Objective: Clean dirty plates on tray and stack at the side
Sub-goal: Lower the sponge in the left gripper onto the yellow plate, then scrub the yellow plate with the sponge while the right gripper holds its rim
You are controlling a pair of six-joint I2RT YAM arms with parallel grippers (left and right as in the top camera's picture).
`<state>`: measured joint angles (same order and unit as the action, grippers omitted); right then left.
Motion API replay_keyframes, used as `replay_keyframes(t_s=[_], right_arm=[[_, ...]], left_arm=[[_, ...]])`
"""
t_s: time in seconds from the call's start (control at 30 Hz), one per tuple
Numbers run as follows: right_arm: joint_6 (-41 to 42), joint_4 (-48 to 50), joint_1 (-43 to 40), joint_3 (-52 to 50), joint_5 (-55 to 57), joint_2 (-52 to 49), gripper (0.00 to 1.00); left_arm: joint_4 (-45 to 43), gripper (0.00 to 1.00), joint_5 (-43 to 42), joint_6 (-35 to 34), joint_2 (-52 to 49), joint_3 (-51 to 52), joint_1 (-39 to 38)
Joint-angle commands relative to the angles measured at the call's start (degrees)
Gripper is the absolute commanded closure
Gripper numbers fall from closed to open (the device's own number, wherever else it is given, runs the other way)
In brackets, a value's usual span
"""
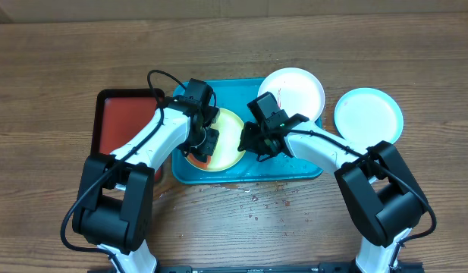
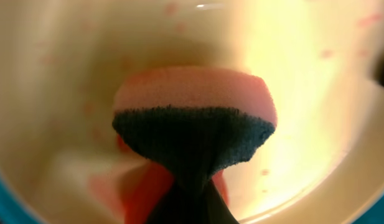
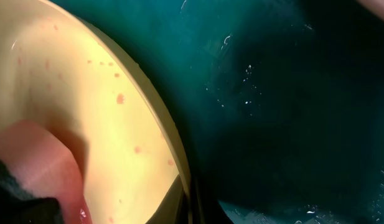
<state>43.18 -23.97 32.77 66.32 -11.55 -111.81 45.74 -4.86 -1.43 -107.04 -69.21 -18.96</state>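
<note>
The yellow-green plate [image 1: 229,149] lies in the blue tray [image 1: 235,92] and carries red specks and a red smear. My left gripper [image 1: 200,144] is shut on a pink sponge with a dark scouring side [image 2: 195,124] and presses it onto this plate [image 2: 304,81]. My right gripper [image 1: 252,142] is shut on the plate's right rim [image 3: 155,109], the fingers pinching the edge [image 3: 190,208]. The white plate [image 1: 293,92], with a red smear, rests at the tray's far right corner. The pale blue plate [image 1: 369,115] lies on the table to the right of the tray.
A red tray with a black rim [image 1: 121,121] stands against the blue tray's left side. Water drops and red specks [image 1: 258,199] dot the wooden table in front of the tray. The blue tray floor [image 3: 291,93] is wet.
</note>
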Motion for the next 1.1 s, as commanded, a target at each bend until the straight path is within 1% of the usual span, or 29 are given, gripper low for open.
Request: replay_keyframes(t_s=[0.0,0.1,0.2,0.3,0.43,0.53,0.63,0.67,0.77,0.83,0.87,0.97,1.03,1.07], right_arm=[[0.1,-0.3,0.2,-0.6,2.1,-0.8,0.96],[0.1,-0.4,0.2,-0.6,2.1,-0.8,0.96],[0.1,-0.4,0.2,-0.6,2.1,-0.8,0.96],[-0.1,-0.3,0.2,-0.6,2.1,-0.8,0.96],[-0.1,-0.3,0.2,-0.6,2.1,-0.8,0.96],[-0.1,-0.4,0.2,-0.6,2.1,-0.8,0.96],[-0.1,-0.3,0.2,-0.6,2.1,-0.8,0.96],[-0.1,-0.3,0.2,-0.6,2.1,-0.8,0.96],[-0.1,0.0,0.2,-0.6,2.1,-0.8,0.96],[-0.1,0.1,0.2,-0.6,2.1,-0.8,0.96],[-0.1,0.1,0.2,-0.6,2.1,-0.8,0.96],[-0.1,0.2,0.2,-0.6,2.1,-0.8,0.96],[-0.1,0.3,0.2,-0.6,2.1,-0.8,0.96],[-0.1,0.3,0.2,-0.6,2.1,-0.8,0.96]], left_arm=[[-1.8,0.96,-10.9,3.2,-0.6,0.9,-0.7],[-5.4,0.96,-12.2,3.1,-0.6,0.9,-0.7],[-10.0,0.96,-10.1,1.2,-0.6,0.9,-0.5],[-14.4,0.96,-3.7,-2.3,-0.6,0.9,-0.6],[-18.5,0.96,9.2,-6.9,-0.6,0.9,-0.5],[-17.8,0.96,17.4,-9.8,-0.6,0.9,-0.5],[-14.4,0.96,21.8,-11.7,-0.6,0.9,-0.5],[-13.2,0.96,22.0,-11.7,-0.6,0.9,-0.5],[-8.7,0.96,20.1,-11.4,-0.6,0.9,-0.5],[-5.5,0.96,15.0,-8.6,-0.6,0.9,-0.5],[-4.2,0.96,11.4,-6.5,-0.6,0.9,-0.5],[-1.1,0.96,-4.5,3.0,-0.6,0.9,-0.5],[-0.6,0.96,-12.4,7.0,-0.6,0.9,-0.5],[-0.8,0.96,-15.0,8.0,-0.6,0.9,-0.6]])
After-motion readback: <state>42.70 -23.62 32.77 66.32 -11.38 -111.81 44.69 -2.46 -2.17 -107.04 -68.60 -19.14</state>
